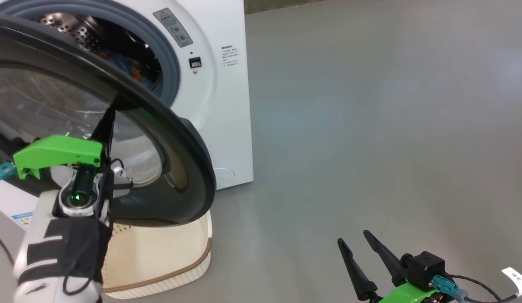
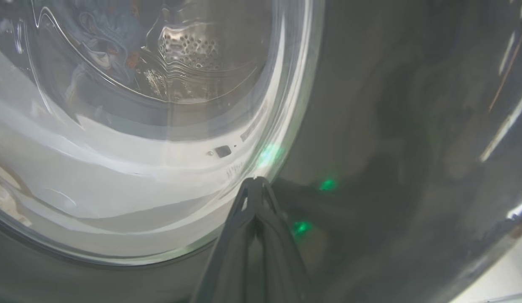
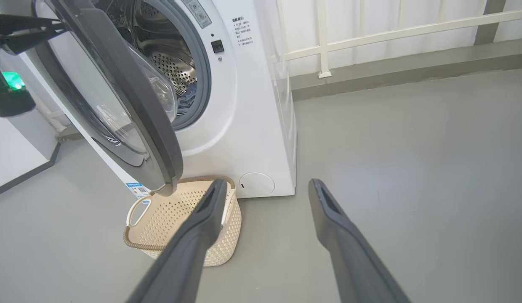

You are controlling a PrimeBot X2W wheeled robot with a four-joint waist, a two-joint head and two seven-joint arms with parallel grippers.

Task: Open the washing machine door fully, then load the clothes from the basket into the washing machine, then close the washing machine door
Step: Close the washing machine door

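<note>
Well, left tool (image 2: 256, 181) against door (image 1: 193, 168).

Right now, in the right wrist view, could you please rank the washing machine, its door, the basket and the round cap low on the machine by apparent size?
1. The washing machine.
2. The washing machine door, nearer the camera, which enlarges it.
3. The basket.
4. The round cap.

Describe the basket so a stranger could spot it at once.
Find the white washing machine with its round door swung open. On the floor at its foot, under the door's lower edge, sits the basket. It is cream perforated plastic with a brown woven-look rim, and it looks empty.
</note>
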